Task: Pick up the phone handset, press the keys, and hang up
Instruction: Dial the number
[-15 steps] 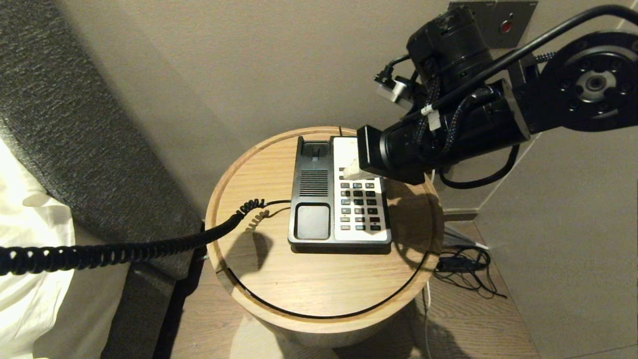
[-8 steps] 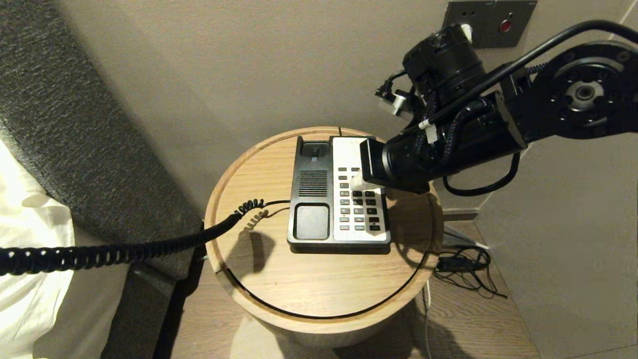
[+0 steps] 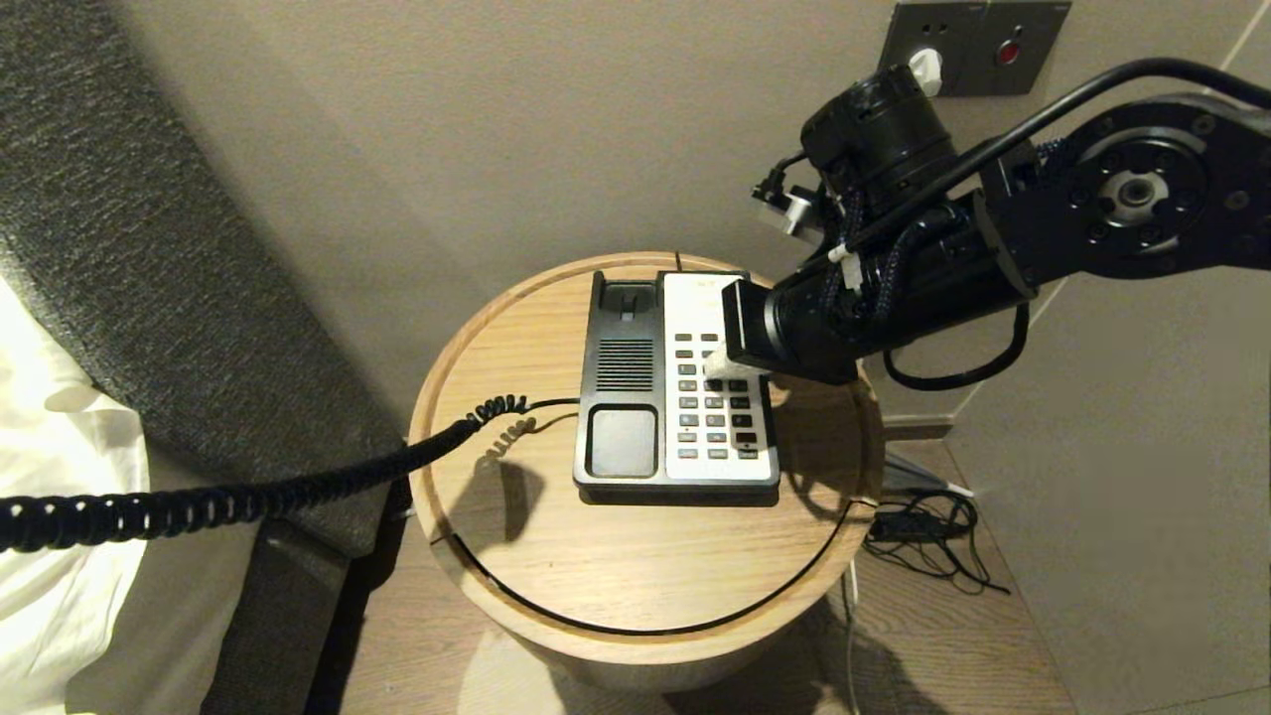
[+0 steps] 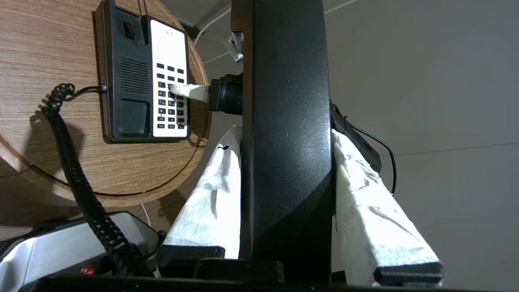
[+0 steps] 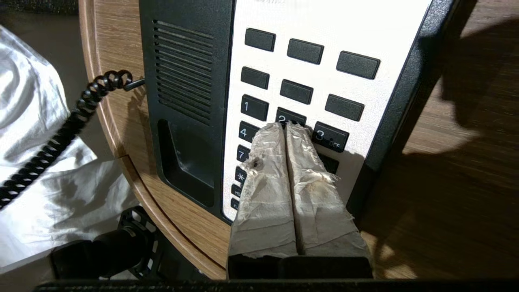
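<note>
Now further down the keypad [image 3: 717, 397] than before, right end effector [image 5: 286, 127] pinched together, seemingly on key 2 [image 5: 288, 117].

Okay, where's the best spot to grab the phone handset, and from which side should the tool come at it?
Take the phone handset by its straight middle bar, one finger on each long side, coming in across its width. The sides run parallel there, so flat pads should seat well, while the body widens nearer the wrist camera. The left tool holds it this way now.
</note>
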Robot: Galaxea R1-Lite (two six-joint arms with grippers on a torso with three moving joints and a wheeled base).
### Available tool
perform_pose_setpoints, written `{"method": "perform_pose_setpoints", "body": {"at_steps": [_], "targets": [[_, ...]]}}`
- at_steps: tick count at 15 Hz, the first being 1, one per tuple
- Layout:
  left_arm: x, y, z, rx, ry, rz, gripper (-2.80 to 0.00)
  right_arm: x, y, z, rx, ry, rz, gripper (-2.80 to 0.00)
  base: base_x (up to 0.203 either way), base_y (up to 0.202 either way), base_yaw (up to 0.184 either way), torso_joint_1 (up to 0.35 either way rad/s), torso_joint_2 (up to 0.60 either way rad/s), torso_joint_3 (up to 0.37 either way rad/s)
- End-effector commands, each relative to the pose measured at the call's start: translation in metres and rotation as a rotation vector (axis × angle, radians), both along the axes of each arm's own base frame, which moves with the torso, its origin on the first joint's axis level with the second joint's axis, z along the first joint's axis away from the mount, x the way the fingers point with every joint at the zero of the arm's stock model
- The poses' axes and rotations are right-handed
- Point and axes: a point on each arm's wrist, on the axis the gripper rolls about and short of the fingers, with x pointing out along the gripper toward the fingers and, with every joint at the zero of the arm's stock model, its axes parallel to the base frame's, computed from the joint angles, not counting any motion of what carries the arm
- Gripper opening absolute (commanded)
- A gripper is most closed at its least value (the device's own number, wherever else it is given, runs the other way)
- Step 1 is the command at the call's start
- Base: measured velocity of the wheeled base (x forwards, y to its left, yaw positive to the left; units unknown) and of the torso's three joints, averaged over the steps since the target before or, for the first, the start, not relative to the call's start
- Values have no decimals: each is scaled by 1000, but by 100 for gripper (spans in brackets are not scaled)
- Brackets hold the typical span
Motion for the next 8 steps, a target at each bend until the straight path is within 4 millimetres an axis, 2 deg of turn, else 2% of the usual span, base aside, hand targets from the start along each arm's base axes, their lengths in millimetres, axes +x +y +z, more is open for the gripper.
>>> {"method": "perform_pose_setpoints", "body": {"at_steps": [1, 8], "targets": [[1, -1, -2, 4, 13, -1, -280, 0, -1, -1, -3, 9, -3, -280, 0, 0, 0, 0, 0, 0], [1, -1, -3, 3, 12, -2, -280, 3, 1, -10, -27, 23, 4, -280, 0, 0, 0, 0, 0, 0]]}}
